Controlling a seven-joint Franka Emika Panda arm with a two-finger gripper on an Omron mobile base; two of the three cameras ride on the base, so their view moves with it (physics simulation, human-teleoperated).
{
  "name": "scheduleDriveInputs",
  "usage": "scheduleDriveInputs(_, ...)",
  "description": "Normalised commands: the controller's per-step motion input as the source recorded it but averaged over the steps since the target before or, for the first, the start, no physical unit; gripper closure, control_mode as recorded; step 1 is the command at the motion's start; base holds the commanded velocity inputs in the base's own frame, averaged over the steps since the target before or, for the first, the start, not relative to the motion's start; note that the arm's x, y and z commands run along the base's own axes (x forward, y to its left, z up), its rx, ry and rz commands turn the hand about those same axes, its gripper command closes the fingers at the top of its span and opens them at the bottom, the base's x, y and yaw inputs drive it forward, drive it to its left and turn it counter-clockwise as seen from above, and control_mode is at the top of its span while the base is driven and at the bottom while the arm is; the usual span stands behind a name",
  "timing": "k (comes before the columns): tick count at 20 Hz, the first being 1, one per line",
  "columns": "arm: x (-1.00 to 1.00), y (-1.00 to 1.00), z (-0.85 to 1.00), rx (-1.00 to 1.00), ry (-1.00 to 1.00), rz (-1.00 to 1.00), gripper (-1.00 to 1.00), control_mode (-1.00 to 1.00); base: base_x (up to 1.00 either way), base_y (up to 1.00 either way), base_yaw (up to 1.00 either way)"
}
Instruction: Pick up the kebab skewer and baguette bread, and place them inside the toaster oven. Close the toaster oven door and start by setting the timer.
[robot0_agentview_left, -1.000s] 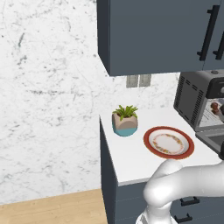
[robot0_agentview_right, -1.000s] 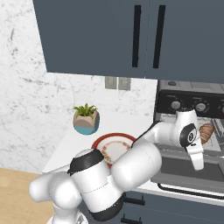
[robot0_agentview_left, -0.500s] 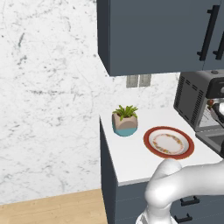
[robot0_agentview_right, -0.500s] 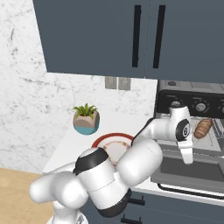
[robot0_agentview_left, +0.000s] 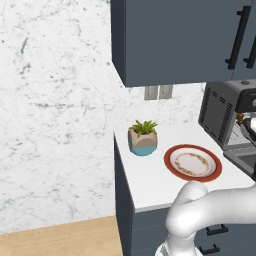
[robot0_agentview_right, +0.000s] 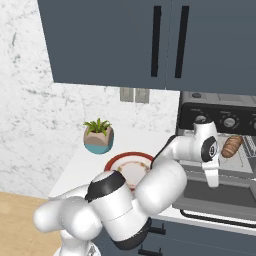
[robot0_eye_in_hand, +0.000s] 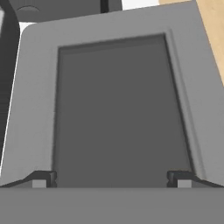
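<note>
The toaster oven (robot0_agentview_right: 220, 117) stands at the counter's right end, and its side vents (robot0_agentview_left: 216, 116) show in the left base view. The toaster oven door (robot0_agentview_right: 220, 194) lies folded down flat, open. The baguette bread (robot0_agentview_right: 231, 146) rests inside on the rack. A small reddish bit (robot0_agentview_left: 240, 119) inside the opening looks like the kebab skewer. My gripper (robot0_agentview_right: 213, 179) hangs open just above the lowered door, pointing down, with nothing between its fingers. In the hand view the gripper (robot0_eye_in_hand: 111, 179) looks straight onto the door's glass pane (robot0_eye_in_hand: 116, 105), its fingertips (robot0_eye_in_hand: 43, 178) set wide apart.
An empty red-rimmed plate (robot0_agentview_left: 193, 163) lies on the white counter (robot0_agentview_left: 145, 180) left of the oven, with a small potted plant (robot0_agentview_left: 143, 137) behind it. Dark wall cupboards (robot0_agentview_right: 150, 40) hang overhead. My arm reaches past the front of the plate (robot0_agentview_right: 125, 167).
My hand has drawn back a little to the left, away from the oven opening, so more of the baguette shows. The jaws stay open and the door stays down.
</note>
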Motion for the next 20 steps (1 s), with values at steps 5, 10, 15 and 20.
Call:
scheduleDriveInputs(5, -0.15, -0.01, 0.01, 0.00, 0.00, -0.02, -1.00, -1.00, 0.00, 0.00, 0.00)
scheduleDriveInputs(10, -0.84, -0.02, 0.32, 0.00, 0.00, 0.00, -1.00, -1.00, 0.00, 0.00, 0.00)
scheduleDriveInputs(15, -0.92, 0.10, 0.45, -0.01, 0.01, 0.14, -1.00, -1.00, 0.00, 0.00, 0.00)
scheduleDriveInputs(20, -1.00, 0.17, 0.07, -0.01, 0.01, 0.50, -1.00, -1.00, 0.00, 0.00, 0.00)
